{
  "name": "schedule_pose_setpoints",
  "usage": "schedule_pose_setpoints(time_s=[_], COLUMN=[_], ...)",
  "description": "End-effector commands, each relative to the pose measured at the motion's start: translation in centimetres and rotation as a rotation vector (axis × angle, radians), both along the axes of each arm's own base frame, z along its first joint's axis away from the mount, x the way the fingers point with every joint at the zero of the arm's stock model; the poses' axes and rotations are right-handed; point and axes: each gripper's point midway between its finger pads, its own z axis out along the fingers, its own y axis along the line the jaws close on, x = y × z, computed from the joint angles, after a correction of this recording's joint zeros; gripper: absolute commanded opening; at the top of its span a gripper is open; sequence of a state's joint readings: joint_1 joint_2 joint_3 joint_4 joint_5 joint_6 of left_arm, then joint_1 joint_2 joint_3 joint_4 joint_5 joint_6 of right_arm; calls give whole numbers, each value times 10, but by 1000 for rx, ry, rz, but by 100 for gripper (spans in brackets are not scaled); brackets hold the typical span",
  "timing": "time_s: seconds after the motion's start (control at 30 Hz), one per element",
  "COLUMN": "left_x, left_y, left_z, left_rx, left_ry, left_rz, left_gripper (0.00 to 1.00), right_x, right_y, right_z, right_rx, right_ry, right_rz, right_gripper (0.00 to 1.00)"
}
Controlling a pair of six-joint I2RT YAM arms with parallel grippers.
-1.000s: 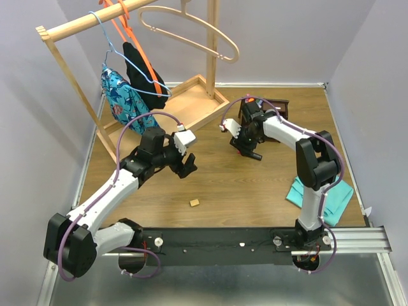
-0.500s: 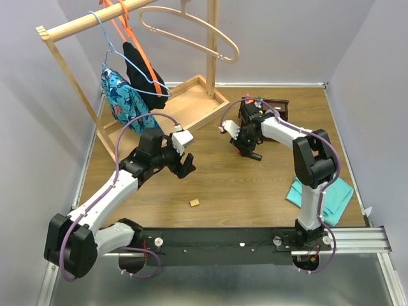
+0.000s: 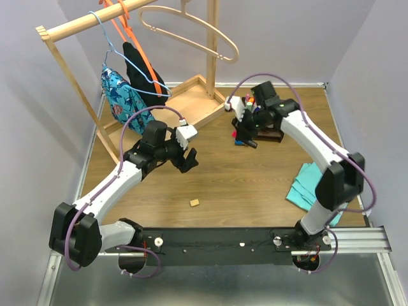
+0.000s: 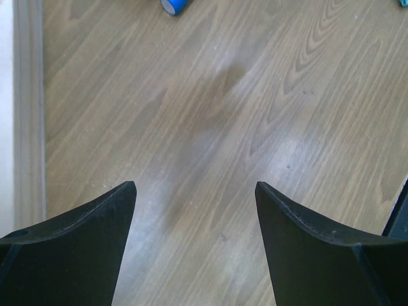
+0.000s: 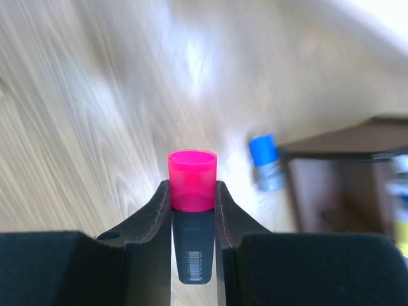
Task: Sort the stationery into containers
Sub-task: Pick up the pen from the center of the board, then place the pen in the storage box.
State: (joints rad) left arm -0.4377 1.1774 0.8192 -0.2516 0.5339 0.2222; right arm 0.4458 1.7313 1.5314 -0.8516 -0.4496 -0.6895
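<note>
The right end effector [image 5: 192,187] is squeezed narrow on a pink-capped marker [image 5: 192,173]. The two fingers press the sides of the pink cap, one on each side. The cap sticks out past the fingertips. The dark body of the marker, with a small barcode on it, runs back between the fingers. The marker is up in the air, off the counter [image 3: 255,185].

From above, this end effector [image 3: 246,131] hangs by the far right part of the counter, just beside the dark brown desk organizer [image 3: 275,135]. In the right wrist view the organizer [image 5: 331,153] shows to the right of the held marker. What is inside it is too blurry to tell.

A blue-capped marker [image 5: 264,162] lies flat on the counter, with one end at the organizer's corner. It is near the pink cap but not touching it.

The left end effector [image 4: 194,185] is wide, with only bare wood between its fingers. From above it [image 3: 186,159] hangs over the left middle of the counter. The blue-capped marker [image 4: 173,5] peeks in at the top of the left wrist view, well apart from those fingers.

A tan eraser cube [image 3: 194,203] sits alone close to the near edge of the counter, apart from both end effectors.

A teal cloth [image 3: 312,185] lies by the right edge. A pale wooden rack tray [image 3: 191,105] sits at the far left corner.
</note>
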Motion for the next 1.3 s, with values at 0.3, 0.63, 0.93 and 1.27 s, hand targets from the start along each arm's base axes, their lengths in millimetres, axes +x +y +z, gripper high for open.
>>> schedule_pose_setpoints(time_s=[0.3,0.63,0.93,1.27], left_x=[19,29,54,76], left_y=[-21,-27,-39,-52], left_z=[24,12,12,9], left_rx=[-36,-31,-39,-17], left_ry=[-30,17,10,15], left_rz=[-72,-73,-67,-77], left_gripper=[84,84,84,84], right_x=[109,181,204,197], right_y=[-2,-52,-84,-92], right_z=[187,160,140,96], right_rx=[723,757,734,732], right_ry=[-555,-754,-751,-639], right_rz=[-475,-764,-874,-934], right_gripper=[1,1,1,1])
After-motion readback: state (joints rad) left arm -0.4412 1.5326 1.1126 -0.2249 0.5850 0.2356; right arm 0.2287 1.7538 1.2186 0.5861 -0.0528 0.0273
